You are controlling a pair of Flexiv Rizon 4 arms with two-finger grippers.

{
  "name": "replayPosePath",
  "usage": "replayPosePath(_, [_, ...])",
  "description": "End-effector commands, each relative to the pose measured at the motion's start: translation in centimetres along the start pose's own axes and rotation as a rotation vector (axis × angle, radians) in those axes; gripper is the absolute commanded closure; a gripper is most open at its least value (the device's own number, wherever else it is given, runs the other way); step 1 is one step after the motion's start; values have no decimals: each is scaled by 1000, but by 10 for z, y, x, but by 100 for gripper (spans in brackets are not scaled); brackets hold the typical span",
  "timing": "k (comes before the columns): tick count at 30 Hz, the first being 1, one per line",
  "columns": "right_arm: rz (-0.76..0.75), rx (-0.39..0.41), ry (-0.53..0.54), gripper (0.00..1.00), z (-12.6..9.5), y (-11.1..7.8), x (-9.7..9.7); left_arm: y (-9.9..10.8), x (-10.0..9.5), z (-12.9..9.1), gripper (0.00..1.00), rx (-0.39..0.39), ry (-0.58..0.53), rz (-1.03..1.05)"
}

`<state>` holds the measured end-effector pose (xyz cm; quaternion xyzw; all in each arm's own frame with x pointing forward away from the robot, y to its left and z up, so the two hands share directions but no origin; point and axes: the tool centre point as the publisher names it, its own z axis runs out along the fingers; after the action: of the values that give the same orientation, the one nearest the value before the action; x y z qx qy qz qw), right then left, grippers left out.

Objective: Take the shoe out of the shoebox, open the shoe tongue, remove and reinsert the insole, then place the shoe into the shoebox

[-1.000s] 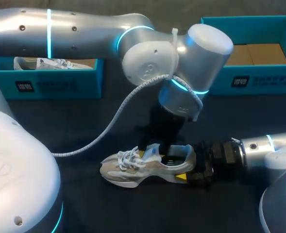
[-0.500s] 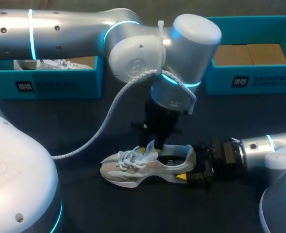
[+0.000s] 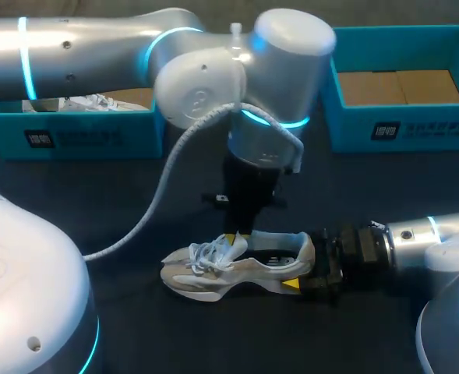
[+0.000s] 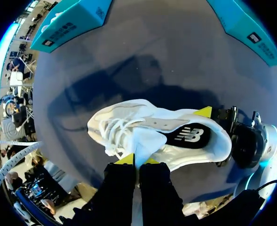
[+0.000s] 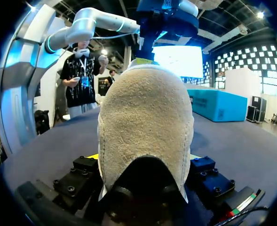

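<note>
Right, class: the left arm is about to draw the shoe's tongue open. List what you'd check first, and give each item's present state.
1. The shoe is out of its box and stands on its sole on the table: ok.
2. The right tool clamps the heel from both sides: ok.
3. The left tool is shut on the tongue: ok.
4. The laces are slack enough to let the tongue lift: cannot tell.
5. The insole lies inside the shoe and shows through the opening: ok.
</note>
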<state>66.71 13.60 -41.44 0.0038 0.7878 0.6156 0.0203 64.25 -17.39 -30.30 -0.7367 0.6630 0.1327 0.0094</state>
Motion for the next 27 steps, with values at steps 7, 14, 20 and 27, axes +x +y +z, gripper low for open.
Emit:
replayPosePath(7, [1,6,-1,100,1,2,1,2,-77,14,100,-28,249,-107])
replayPosePath(14, [1,6,-1,100,1,2,1,3,-102,35,100,-63,262,-107])
replayPosePath(20, [1,6,-1,100,1,2,1,1,-108,64,100,-85,203,-110])
replayPosePath(27, [1,6,-1,100,1,2,1,-2,-104,84,100,-78,159,-116])
